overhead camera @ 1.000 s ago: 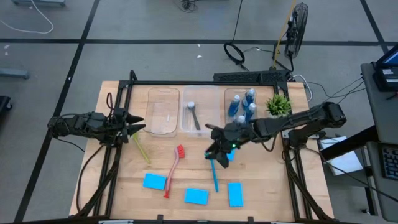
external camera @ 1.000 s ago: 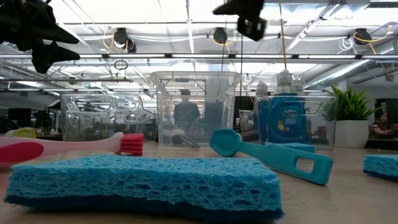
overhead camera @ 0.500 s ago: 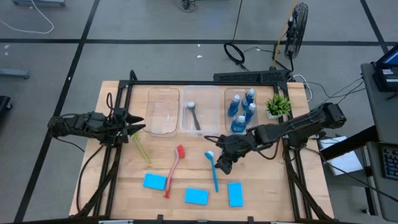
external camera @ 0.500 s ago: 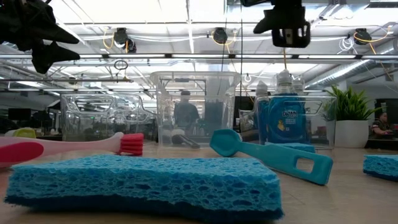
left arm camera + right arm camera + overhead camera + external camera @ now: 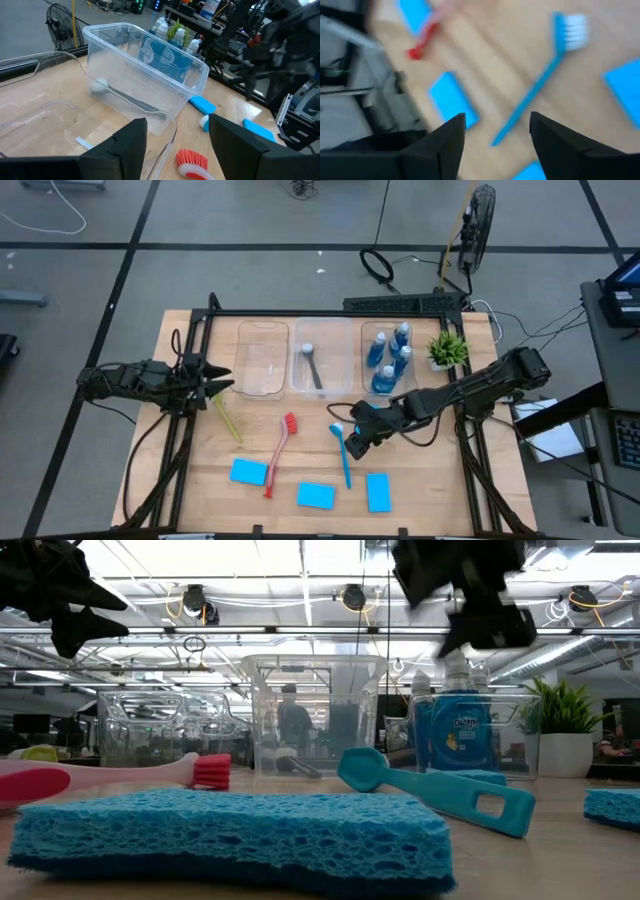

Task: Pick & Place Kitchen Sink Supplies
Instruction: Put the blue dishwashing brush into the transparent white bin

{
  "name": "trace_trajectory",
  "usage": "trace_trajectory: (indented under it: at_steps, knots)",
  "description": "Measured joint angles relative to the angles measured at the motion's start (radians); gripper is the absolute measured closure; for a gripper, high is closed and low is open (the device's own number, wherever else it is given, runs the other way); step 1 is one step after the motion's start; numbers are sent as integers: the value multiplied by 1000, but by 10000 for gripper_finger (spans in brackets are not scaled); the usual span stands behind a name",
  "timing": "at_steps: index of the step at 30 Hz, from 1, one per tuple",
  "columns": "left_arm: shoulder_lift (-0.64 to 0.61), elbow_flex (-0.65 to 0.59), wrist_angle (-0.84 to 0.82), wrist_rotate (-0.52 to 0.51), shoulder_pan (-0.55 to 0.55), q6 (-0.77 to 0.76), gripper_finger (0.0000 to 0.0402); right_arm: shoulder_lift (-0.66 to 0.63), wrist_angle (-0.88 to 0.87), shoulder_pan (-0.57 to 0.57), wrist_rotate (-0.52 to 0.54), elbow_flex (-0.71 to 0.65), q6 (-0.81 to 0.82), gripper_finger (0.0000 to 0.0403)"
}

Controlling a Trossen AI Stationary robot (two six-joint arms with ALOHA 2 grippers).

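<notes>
Moved since earlier frame: right gripper (image 5: 358,442) has come away from the bottle bin toward the near side of the table and now hangs just beside the blue brush's head; nothing else on the table has shifted.
Left gripper (image 5: 222,385): parked at the table's left edge, above the yellow-green brush; fingers (image 5: 131,145) apart, holding nothing.
Yellow-green brush (image 5: 227,417): flat on the wood, just in front of the left bin.
Left clear bin (image 5: 262,360): back row; nothing visible inside.
Red brush (image 5: 279,455): lies slanted left of centre, bristle head toward the bins.
Blue sponges: one at near left (image 5: 248,472), one at near centre (image 5: 315,495), one at near right (image 5: 377,492); all flat on the table. A fourth (image 5: 202,105) shows in the left wrist view, close to the bins.
Middle clear bin (image 5: 311,368): holds the grey brush (image 5: 313,367), head at the far end.
Blue brush (image 5: 341,453): flat on the table at centre, white bristles toward the bins.
Right gripper: over the table beside the blue brush; fingers (image 5: 447,142) about half open, empty.
Right clear bin (image 5: 366,345): holds four blue bottles (image 5: 391,352) with grey caps, upright.
Potted plant (image 5: 446,348): back right corner, beside the bottle bin.
</notes>
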Motion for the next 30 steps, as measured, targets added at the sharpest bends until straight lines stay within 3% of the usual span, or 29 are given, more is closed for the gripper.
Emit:
trace_trajectory:
  at_steps: [8,30]
  knots:
    - [0,0,-1,0,0,0,188,22,78,0,39,-32,-20,194]
    - [0,0,-1,0,0,0,188,214,171,2,3,-32,-76,197]
